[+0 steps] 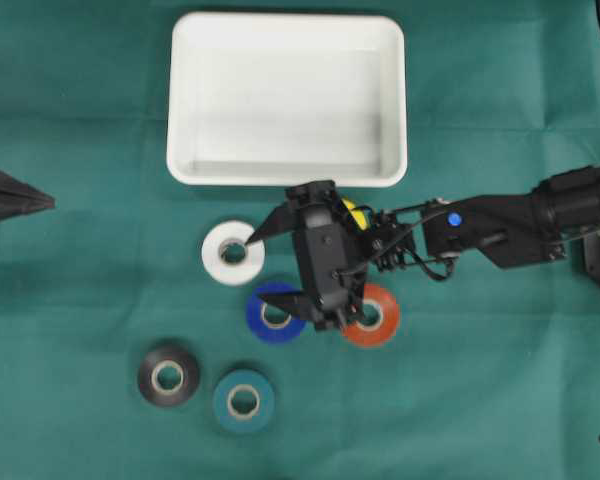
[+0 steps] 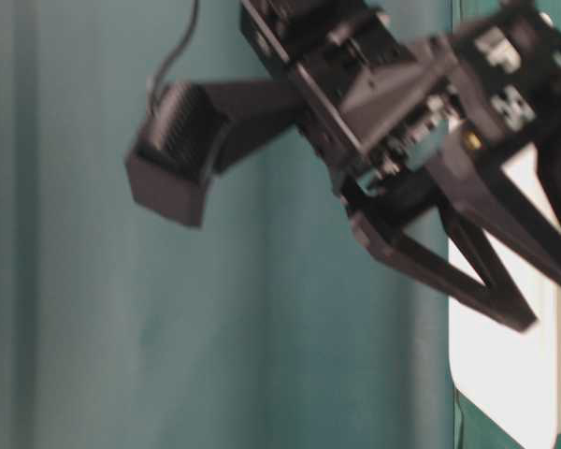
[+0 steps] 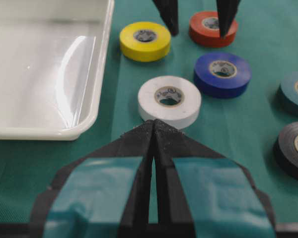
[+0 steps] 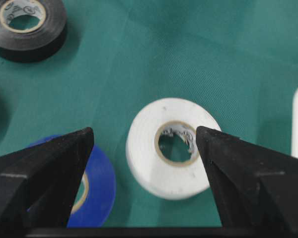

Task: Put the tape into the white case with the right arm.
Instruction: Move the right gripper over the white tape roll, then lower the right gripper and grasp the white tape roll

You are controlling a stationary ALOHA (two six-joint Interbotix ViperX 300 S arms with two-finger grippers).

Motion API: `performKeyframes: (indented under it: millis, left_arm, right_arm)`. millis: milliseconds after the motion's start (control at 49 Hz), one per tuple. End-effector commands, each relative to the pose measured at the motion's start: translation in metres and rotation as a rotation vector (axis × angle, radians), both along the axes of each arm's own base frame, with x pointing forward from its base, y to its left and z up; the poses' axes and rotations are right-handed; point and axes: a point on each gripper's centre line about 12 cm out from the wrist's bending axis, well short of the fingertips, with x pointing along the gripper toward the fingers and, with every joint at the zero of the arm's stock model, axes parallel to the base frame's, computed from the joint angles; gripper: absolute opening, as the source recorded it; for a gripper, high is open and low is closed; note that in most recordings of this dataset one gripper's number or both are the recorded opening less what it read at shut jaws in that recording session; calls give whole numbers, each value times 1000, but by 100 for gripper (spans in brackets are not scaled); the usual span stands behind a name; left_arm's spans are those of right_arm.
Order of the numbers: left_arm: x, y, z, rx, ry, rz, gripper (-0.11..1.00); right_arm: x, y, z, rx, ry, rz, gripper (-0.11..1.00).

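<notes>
Your right claw (image 4: 144, 141) hangs wide open, empty, one finger over the white roll (image 4: 170, 148) and the other over the blue roll (image 4: 92, 186) beside it. Drop as it stands and you may pinch both rolls or shove one aside. The white roll lies on the desk (image 1: 80, 300) just off the white case (image 1: 286, 170), near its front rim.

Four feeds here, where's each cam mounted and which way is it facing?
Overhead: straight down on white case, right end effector open above the rolls.
Table-level: low, blurred close-up of the right arm.
Left wrist: forward past shut left end effector.
Right wrist: down between open fingers.
Shared by both wrist views: white roll.
</notes>
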Motion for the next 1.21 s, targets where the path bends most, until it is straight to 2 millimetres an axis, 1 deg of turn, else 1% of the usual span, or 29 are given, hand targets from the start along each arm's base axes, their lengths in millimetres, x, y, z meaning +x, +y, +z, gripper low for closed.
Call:
performKeyframes:
  millis: [0,204,408,674,980,1062,1185]
  left_arm:
    - [1,0,5,0,-14,-1,0]
    - [1,0,4,0,-11,-1,0]
    - [1,0,3,0,-9,-1,0]
    - [1,0,4,-2,-12,-1,0]
    - [1,0,3,-2,-11,-1,0]
    - [1,0,3,-2,-9,-1,0]
    - [1,0,3,-2,-9,-1,0]
  right_arm:
    - [11,2,15,3,-41,2,54]
    - [19,2,13,-4,-11,-2,54]
    - [23,2,7,-7,17,-4,54]
    - [35,2,5,-7,10,-7,54]
    - [37,-1,-3,-8,27,-14,54]
    - [37,-1,-8,-12,60,-17,54]
    - [39,-2,-14,-29,161,-26,54]
